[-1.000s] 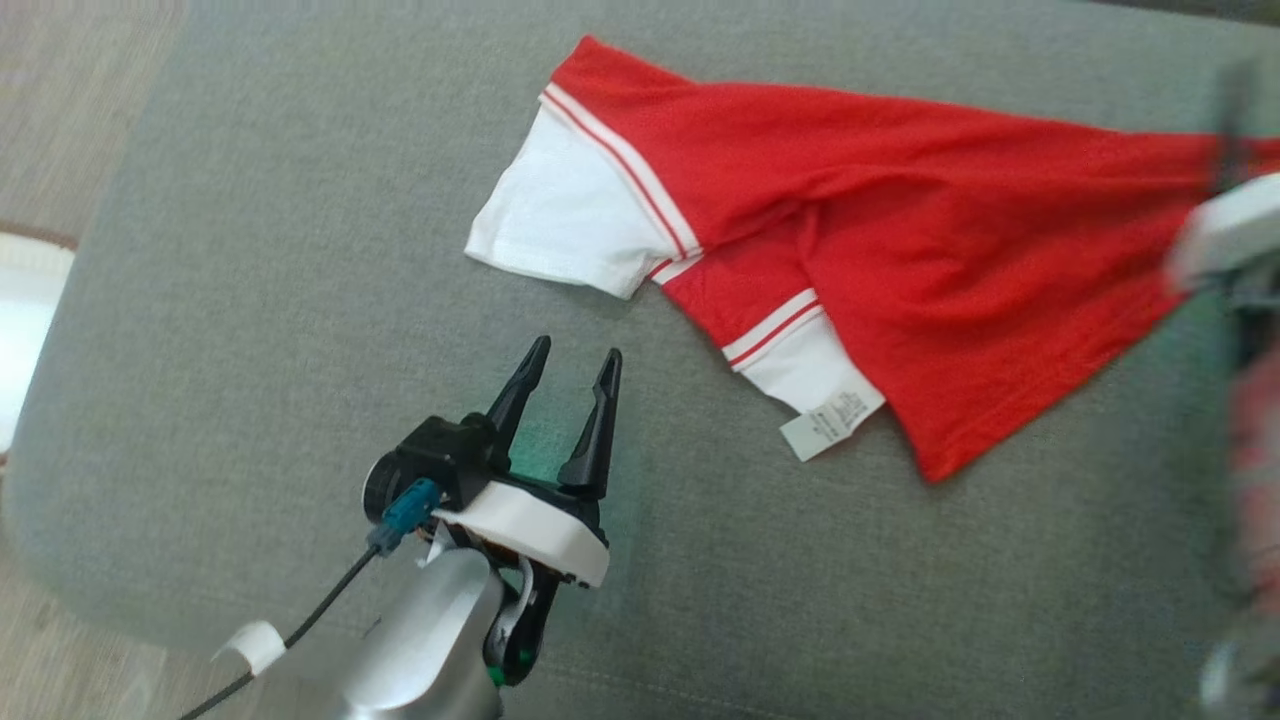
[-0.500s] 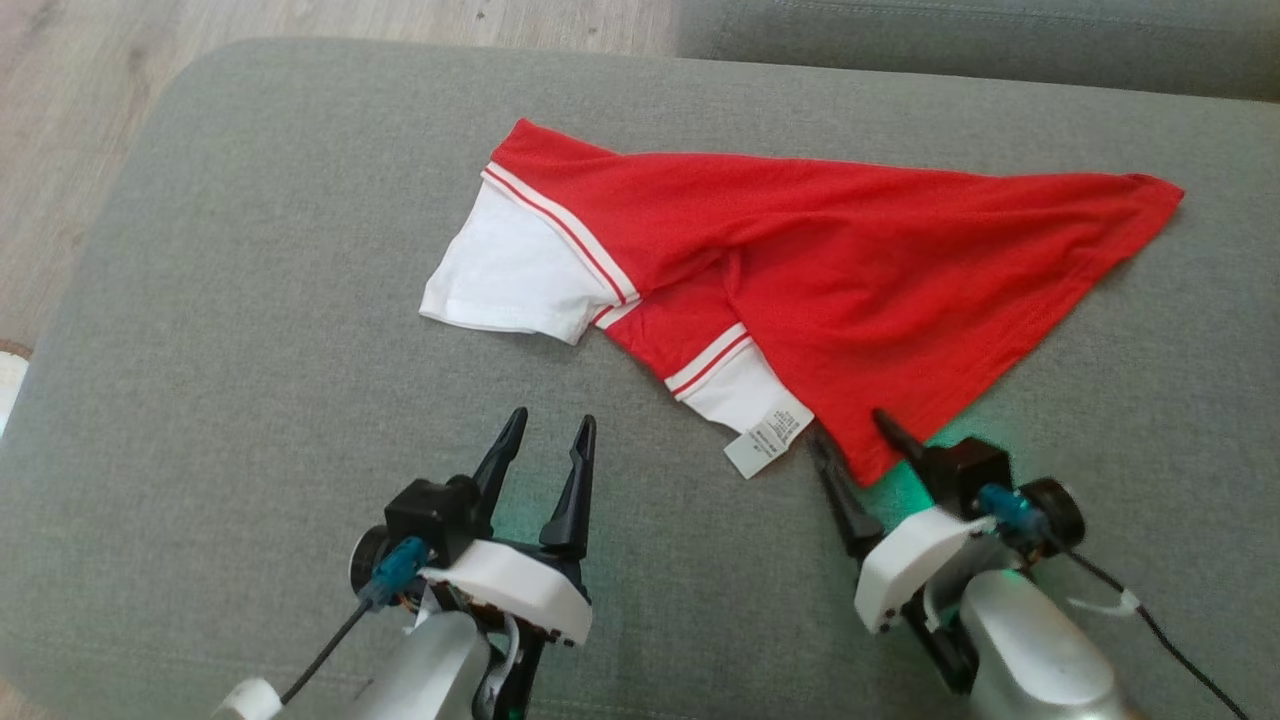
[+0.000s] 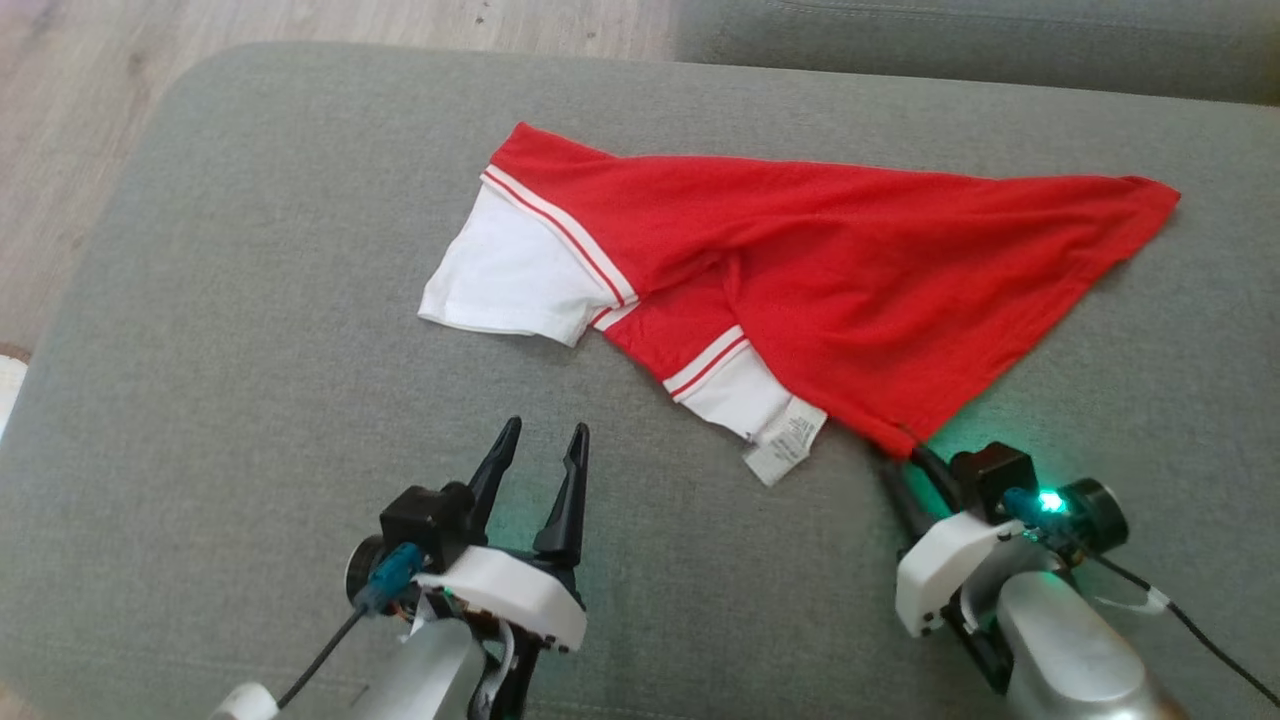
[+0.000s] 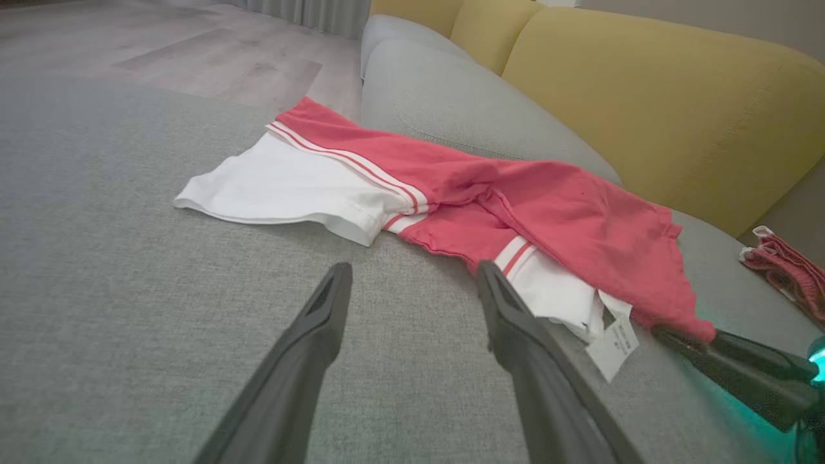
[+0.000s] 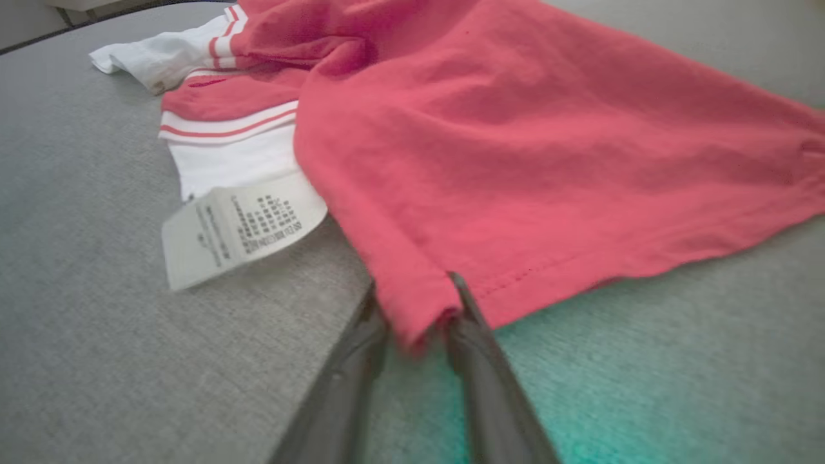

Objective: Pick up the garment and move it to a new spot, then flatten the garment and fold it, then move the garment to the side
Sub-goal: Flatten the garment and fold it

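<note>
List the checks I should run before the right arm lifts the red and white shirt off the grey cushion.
1. Support: the red-and-white knit garment rests on the grey fabric cushion: ok.
2. Placement: the right gripper has a finger on either side of the near red hem corner: ok.
3. Pinch firm enough to lift: cannot tell.
4. The white care label lies outside the right jaws: ok.
5. The left gripper is open over bare cushion, off the garment: ok.
6. Garment flat: not ok, it is bunched with one sleeve folded under.
</note>
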You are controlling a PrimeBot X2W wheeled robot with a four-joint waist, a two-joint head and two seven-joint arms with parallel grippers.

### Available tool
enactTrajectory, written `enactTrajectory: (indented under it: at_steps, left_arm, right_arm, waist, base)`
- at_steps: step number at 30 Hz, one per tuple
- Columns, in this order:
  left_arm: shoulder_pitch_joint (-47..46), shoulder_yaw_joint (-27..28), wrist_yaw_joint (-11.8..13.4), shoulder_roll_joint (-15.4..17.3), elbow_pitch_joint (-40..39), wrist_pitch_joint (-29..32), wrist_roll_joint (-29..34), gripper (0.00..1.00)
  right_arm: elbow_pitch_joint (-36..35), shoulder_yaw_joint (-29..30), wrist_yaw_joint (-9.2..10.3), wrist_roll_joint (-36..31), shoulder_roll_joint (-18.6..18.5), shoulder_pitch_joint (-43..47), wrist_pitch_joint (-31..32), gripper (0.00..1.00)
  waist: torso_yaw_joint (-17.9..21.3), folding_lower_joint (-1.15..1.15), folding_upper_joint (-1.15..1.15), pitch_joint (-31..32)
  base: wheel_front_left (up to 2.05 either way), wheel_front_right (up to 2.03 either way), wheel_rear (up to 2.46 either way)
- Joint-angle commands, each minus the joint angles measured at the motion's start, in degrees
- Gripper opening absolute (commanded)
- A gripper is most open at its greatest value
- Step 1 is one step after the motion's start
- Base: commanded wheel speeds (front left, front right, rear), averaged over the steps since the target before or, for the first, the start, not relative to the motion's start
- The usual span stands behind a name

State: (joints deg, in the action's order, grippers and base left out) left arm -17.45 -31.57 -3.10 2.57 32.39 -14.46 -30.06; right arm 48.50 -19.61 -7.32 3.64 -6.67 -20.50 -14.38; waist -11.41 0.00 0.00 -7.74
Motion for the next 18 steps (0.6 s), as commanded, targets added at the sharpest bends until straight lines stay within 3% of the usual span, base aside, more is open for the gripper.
enactTrajectory:
  at_steps: [1, 12, 18]
  left_arm:
    - [-0.8, 1.8, -0.2, 0.3, -1.2, -0.5, -0.4, 1.0]
    - [1.7, 7.7, 0.9, 0.3, 1.2, -0.5, 1.5, 1.0]
    - [4.1, 10.9, 1.0, 0.3, 1.4, -0.5, 2.0, 1.0]
  right_arm:
    - [-0.9, -0.2, -0.17, -0.6, 0.0, -0.3, -0.6, 0.0]
    - [-5.4, 15.8, -0.17, -8.5, -7.1, 5.0, -0.6, 0.0]
    - [-6.4, 21.3, -0.17, -11.0, -8.8, 8.1, -0.6, 0.0]
  waist:
    - [0.3, 0.0, 0.0, 0.0]
    - [4.3, 0.0, 0.0, 2.8]
    - [6.2, 0.0, 0.0, 3.9]
  base:
    - [0.0, 0.0, 0.0]
    - [0.0, 0.0, 0.0]
    - [0.0, 0.0, 0.0]
